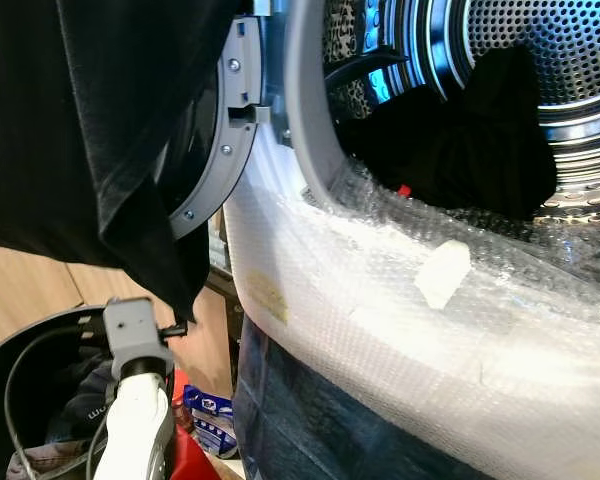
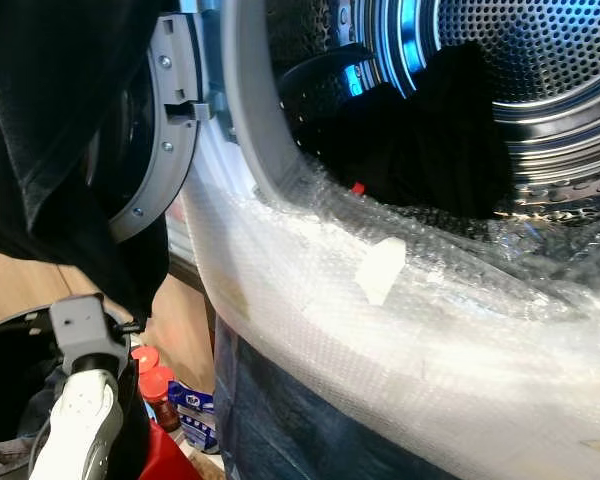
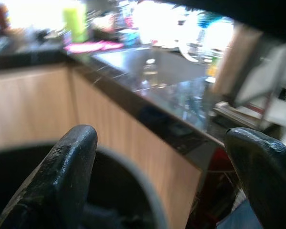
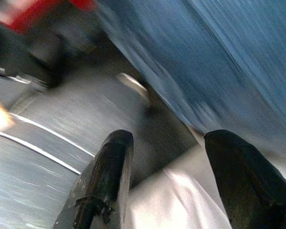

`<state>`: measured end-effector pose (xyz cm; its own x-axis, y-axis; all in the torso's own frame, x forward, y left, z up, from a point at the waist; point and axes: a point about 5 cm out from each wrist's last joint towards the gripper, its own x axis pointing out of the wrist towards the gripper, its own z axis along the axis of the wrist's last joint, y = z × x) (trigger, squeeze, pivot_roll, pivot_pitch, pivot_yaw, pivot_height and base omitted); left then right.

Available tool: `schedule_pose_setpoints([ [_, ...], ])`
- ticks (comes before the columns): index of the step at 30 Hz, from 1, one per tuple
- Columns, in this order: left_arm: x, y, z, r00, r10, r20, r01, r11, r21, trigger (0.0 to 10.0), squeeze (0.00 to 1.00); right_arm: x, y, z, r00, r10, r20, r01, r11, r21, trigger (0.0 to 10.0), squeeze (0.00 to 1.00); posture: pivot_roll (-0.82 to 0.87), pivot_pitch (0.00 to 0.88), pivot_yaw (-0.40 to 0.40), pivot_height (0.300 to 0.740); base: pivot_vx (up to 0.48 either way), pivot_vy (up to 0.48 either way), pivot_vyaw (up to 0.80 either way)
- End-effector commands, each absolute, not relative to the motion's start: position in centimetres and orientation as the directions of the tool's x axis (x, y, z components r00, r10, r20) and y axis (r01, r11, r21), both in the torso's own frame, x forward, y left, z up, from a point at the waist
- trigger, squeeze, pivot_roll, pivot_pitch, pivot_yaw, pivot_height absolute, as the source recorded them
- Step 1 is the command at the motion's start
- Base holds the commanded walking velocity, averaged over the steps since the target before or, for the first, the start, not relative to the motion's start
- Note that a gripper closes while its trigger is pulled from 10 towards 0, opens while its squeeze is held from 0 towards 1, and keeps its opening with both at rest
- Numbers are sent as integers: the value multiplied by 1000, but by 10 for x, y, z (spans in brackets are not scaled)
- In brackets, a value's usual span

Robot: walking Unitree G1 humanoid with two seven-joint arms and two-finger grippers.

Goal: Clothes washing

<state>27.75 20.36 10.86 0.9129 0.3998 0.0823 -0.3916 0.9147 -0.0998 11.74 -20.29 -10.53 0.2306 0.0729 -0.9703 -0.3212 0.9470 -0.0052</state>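
Front-loading washing machine with perforated steel drum [image 1: 570, 60] open, its mouth facing the head camera. Landmark: the grey rubber door seal ring [image 1: 305, 120] of that drum. Inside the drum, just past the ring, lies a pile of black clothes [image 1: 460, 140], reaching up against the back wall; a small red spot sits at its lower front edge. Below the ring the machine's front is wrapped in white bubble-wrap sheet [image 1: 380, 310], with a pale tape patch [image 1: 442, 272] stuck on it. Under the bubble wrap hangs blue denim fabric [image 1: 300, 420].

To the left of the ring stands the open round grey-framed washer door [image 1: 225, 130]. A large black garment [image 1: 90, 130] hangs in front of that door, draping down to a point just above the left arm's grey wrist block [image 1: 135, 335]. Whether anything grips the garment cannot be told; its upper edge is out of frame.

Left of and below the ring sits a round black laundry basket [image 1: 40, 335] with dark clothes inside, beside light wooden cabinet fronts [image 1: 20, 285]. Red-capped bottles [image 2: 152, 385] and a blue-white package [image 1: 208, 415] stand low between basket and denim.

Left gripper [image 3: 159, 157]: black fingers [image 3: 62, 176] spread wide, nothing between them, over the basket rim; blurred dark countertop [image 3: 148, 90] beyond. Right gripper [image 4: 174, 167]: fingers wide apart, holding nothing, close to the denim and white wrap, picture blurred.
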Motion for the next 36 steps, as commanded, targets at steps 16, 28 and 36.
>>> schedule_pose_setpoints([
  [16, 222, 256, 72, 660, 677, -324, -720, 448, -530, 10000, 1000, 113, -194, -110, 223, -1, -975, -293, 954, -68, 10000, 0, 38, 0, -5, 740, 0, 0, 0],
  [28, 239, 256, 72, 773, 517, -367, -610, 449, -653, 10000, 1000, 122, -200, -107, 247, -3, -969, -275, 959, -73, 10000, 0, 34, 0, -27, 740, 0, 0, 0],
  [36, 242, 258, 69, 769, 496, -404, -604, 354, -714, 10000, 1000, 123, -200, -106, 241, 9, -970, -293, 954, -64, 10000, 0, 24, 0, -32, 740, 0, 0, 0],
])
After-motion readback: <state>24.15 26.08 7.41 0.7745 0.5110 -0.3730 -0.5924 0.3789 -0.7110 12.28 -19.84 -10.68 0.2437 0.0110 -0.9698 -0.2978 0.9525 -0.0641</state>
